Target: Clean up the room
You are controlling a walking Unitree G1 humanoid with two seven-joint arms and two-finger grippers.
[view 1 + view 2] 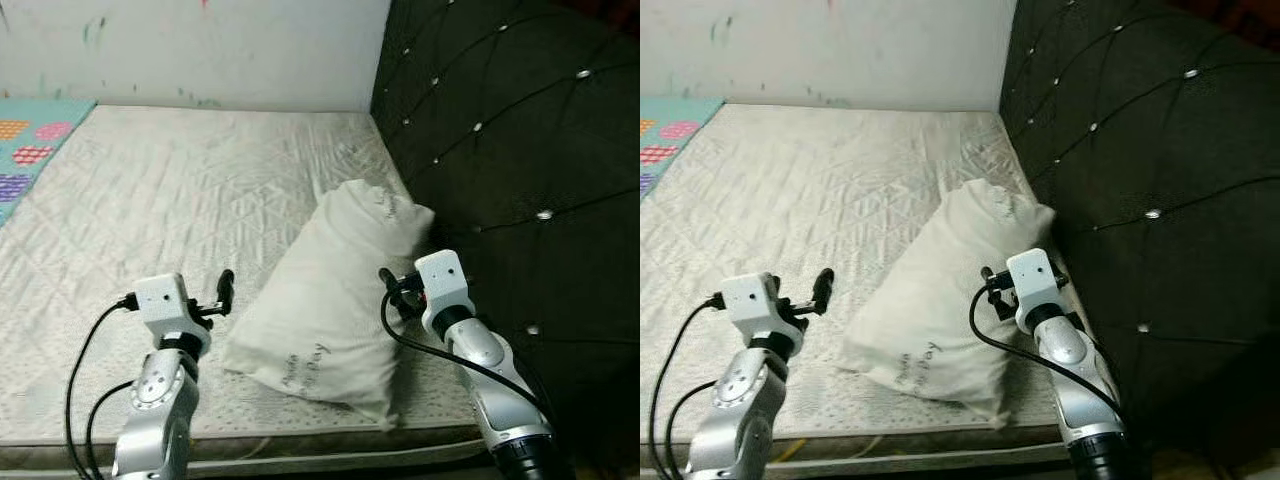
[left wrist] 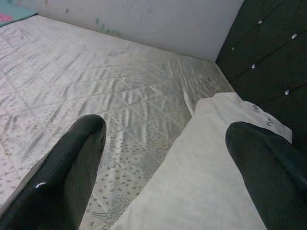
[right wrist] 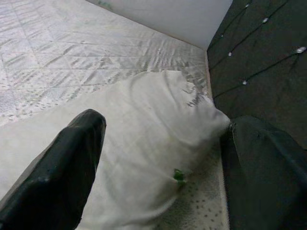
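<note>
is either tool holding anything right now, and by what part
Nothing is held. The left tool and right tool are both open, poised on either side of the white pillow on the mattress.

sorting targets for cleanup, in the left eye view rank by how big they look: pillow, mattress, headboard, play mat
1. mattress
2. headboard
3. pillow
4. play mat; only a cropped corner is in frame, so its true size is unsure.

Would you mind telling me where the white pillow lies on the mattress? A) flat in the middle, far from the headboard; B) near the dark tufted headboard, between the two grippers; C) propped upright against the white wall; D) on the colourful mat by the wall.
B: the pillow lies on the mattress beside the dark tufted headboard, with the left gripper and right gripper on either side.
</note>
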